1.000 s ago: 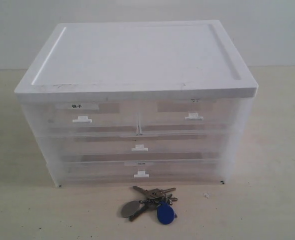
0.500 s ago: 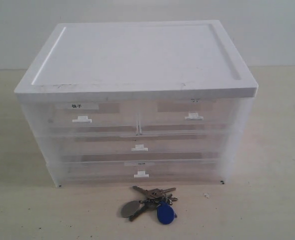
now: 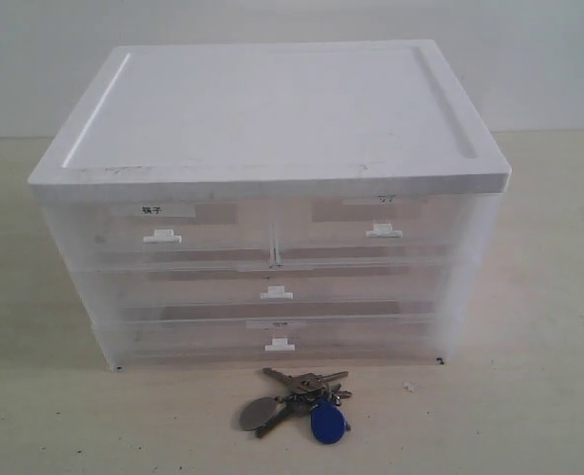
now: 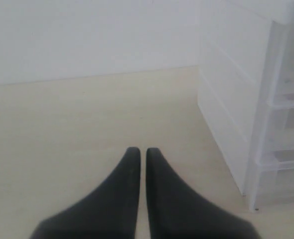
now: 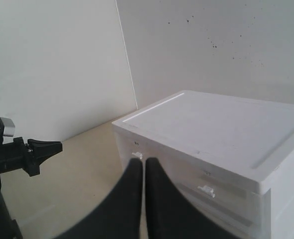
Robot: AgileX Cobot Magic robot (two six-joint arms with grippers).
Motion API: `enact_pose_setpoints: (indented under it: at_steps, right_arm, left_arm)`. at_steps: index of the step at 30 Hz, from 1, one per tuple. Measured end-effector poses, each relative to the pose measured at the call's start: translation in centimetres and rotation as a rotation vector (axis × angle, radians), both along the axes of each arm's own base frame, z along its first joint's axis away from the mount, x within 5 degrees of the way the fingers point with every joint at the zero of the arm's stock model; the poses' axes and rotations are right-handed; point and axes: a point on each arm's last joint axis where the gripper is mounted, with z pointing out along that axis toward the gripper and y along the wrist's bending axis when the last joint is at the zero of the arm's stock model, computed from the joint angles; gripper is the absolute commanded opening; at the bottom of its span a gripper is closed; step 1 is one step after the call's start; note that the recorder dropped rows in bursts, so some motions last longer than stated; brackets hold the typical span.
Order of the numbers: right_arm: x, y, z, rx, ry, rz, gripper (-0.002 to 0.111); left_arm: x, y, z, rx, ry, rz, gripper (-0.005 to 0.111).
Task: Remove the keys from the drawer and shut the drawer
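While both my grippers are clenched on nothing, the left gripper (image 4: pixel 138 149) low over bare tabletop (image 4: pixel 62 114) beside the drawer unit (image 4: pixel 226 99) and the right gripper (image 5: pixel 139 160) raised facing its white lid (image 5: pixel 221 124), only the exterior view shows the keys (image 3: pixel 297 401). They lie on the tabletop just before the bottom drawer (image 3: pixel 272 336), near the front edge, with open room either side. All drawers sit flush. The upper-left drawer's label (image 3: pixel 153 209) carries small characters that I cannot read.

The left gripper (image 4: pixel 139 149) has its two dark jaws pressed together, only a thin slit between the tips, gripping nothing. The right gripper (image 5: pixel 138 160) is likewise closed and empty, tips side by side.
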Motion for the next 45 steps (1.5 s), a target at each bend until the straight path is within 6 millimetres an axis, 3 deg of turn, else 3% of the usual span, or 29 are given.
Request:
enact_pose_setpoints:
  at_steps: [11,16,21,28,36,38,43,45]
  right_arm:
    - [-0.1,0.2,0.0,0.015,0.004,0.017,0.000]
    - [-0.6,2.1,-2.5,-0.009,0.107,-0.018,0.000]
    - [-0.8,4.1,-3.4,0.002,-0.126,-0.279,0.000]
    - [0.0,3.5,-3.4,0.050,-0.176,-0.750,0.000]
    - [0.6,3.0,-5.0,-0.160,-0.154,-0.862,0.000]
    - [1.1,3.0,-6.1,-0.163,-0.150,-0.867,0.000]
    - [3.1,3.0,-12.3,-0.195,-0.047,-0.862,0.000]
    - [3.3,3.1,-13.8,-0.216,-0.012,-0.859,0.000]
  left_arm:
    - [0.0,0.0,0.0,0.000,0.000,0.000,0.005]
    - [0.0,0.0,0.0,0.000,0.000,0.000,0.005]
    - [0.0,0.0,0.0,0.000,0.000,0.000,0.005]
    - [0.0,0.0,0.0,0.000,0.002,0.000,0.005]
    - [0.0,0.0,0.0,0.000,0.002,0.000,0.005]
    - [0.0,0.0,0.0,0.000,0.002,0.000,0.005]
    - [0.0,0.0,0.0,0.000,0.002,0.000,0.005]
    - [0.0,0.0,0.0,0.000,0.002,0.000,0.005]
